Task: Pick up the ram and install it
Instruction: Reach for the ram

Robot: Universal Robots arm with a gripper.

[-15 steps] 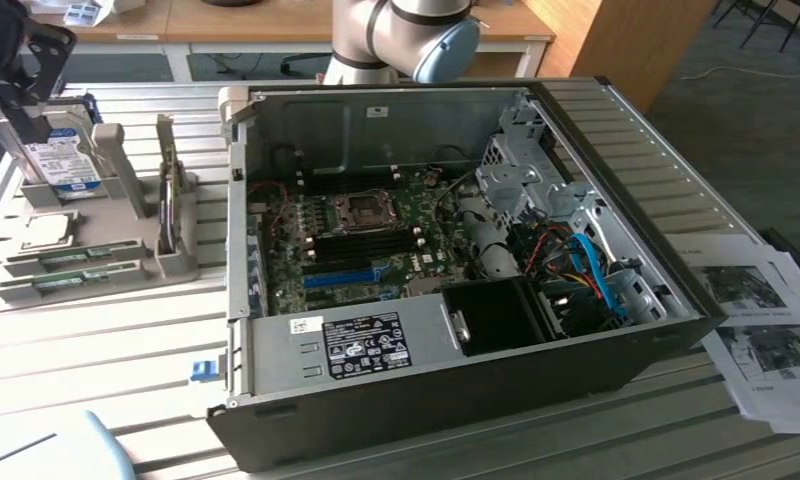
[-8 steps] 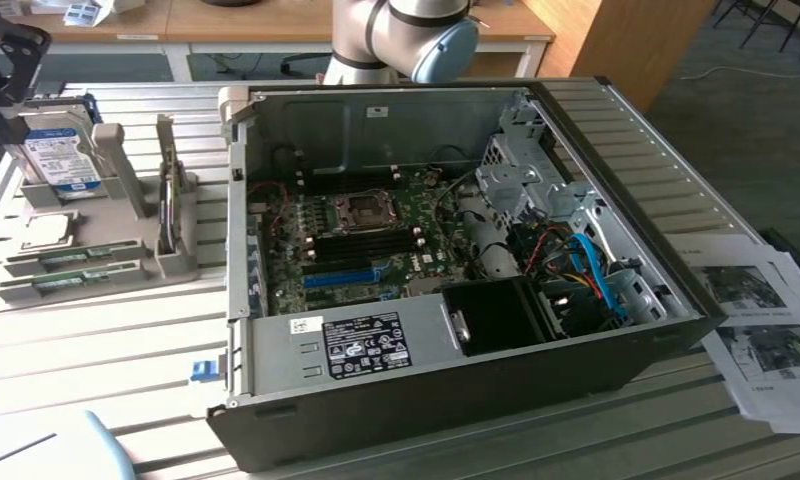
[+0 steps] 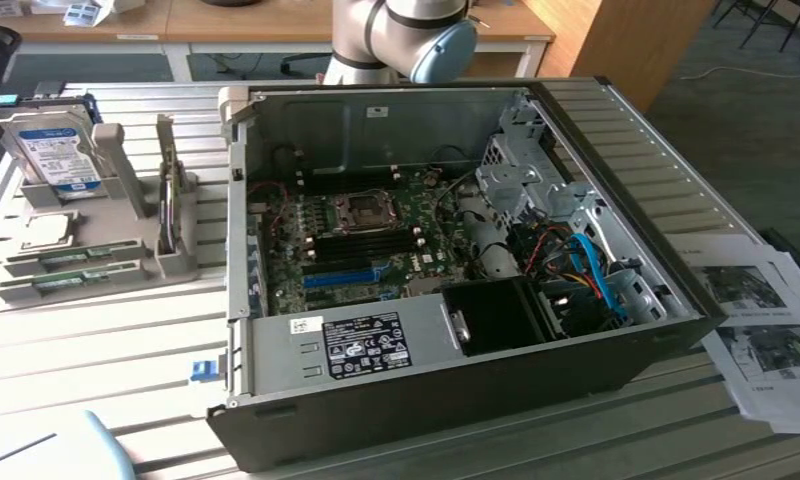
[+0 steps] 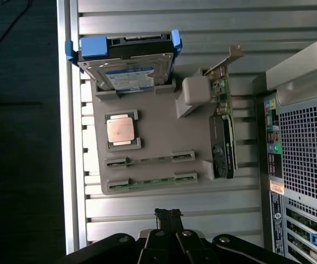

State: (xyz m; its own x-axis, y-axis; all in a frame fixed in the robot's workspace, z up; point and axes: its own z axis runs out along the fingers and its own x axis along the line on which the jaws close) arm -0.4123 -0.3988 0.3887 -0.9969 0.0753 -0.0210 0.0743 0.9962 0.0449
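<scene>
Two thin green ram sticks (image 4: 150, 160) (image 4: 151, 180) lie side by side in slots of a grey holder (image 4: 158, 118) on the slatted table. In the exterior view they sit at the holder's near end (image 3: 73, 256) (image 3: 69, 281), at that view's left. My gripper (image 4: 168, 214) hangs high above the table just off the holder's edge, closest to the outer ram stick. Its two dark fingers are pressed together, shut, with nothing between them. The open computer case (image 3: 614, 300) shows its motherboard, with dark memory slots (image 3: 373, 243) below the CPU socket (image 3: 367, 208).
The holder also carries a hard drive with blue brackets (image 4: 128, 60), a CPU chip (image 4: 120, 131) and an upright graphics card (image 4: 222, 132). The case's rear panel (image 4: 306, 143) stands close beside the holder. The arm's joint (image 3: 407, 40) rises behind the case. Papers (image 3: 760, 320) lie at the exterior view's right.
</scene>
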